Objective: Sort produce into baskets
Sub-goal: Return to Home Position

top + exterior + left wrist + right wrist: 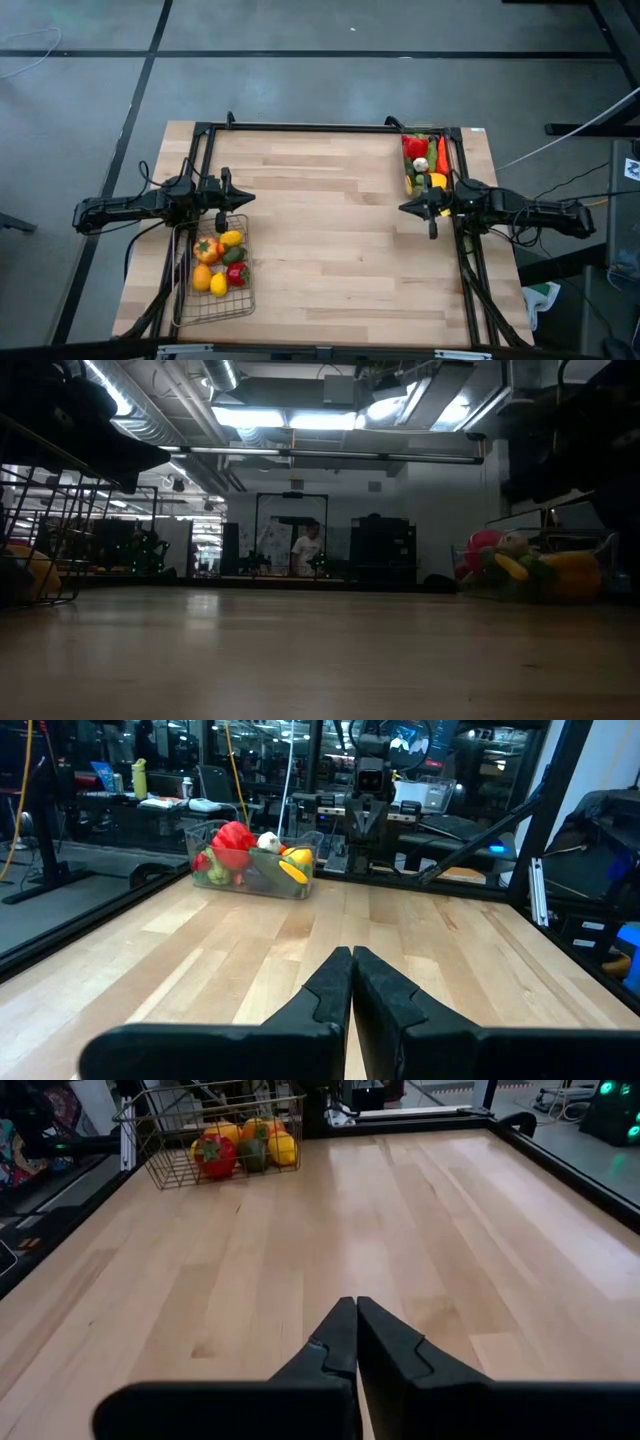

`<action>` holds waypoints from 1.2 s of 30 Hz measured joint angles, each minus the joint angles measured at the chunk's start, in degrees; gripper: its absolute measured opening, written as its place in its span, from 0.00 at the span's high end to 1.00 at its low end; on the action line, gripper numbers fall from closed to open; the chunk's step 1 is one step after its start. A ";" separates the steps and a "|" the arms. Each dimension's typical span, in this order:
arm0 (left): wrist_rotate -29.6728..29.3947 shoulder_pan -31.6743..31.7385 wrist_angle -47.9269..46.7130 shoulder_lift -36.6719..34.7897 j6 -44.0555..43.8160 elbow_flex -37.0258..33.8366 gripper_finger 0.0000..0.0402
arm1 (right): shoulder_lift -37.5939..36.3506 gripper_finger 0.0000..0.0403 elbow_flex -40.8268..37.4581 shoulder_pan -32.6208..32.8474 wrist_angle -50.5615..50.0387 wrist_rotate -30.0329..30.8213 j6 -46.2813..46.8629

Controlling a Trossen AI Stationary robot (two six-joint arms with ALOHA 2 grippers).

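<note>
A wire-mesh basket (213,296) stands at the table's near left and holds several toy fruits (220,262), orange, yellow, red and green; it also shows in the right wrist view (215,1132). A clear plastic bin (426,160) at the far right holds red, green, white and yellow produce; it also shows in the left wrist view (252,862). My left gripper (247,200) is shut and empty above the table, just beyond the basket's far end. My right gripper (404,208) is shut and empty, just in front of the bin's near end.
A black frame (320,127) runs along the table's far edge and down both sides. The middle of the wooden table (330,230) lies bare between the two grippers. A person (305,550) stands far off in the room behind.
</note>
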 joint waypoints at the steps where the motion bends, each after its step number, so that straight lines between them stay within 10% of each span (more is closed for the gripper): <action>1: 0.00 0.01 0.00 0.00 0.02 0.00 0.98 | -0.11 0.97 0.00 0.00 -0.20 0.00 -0.18; 36: 0.00 -0.01 0.00 0.00 0.00 0.00 0.98 | -12.67 0.97 -2.75 0.02 4.75 -3.45 -7.37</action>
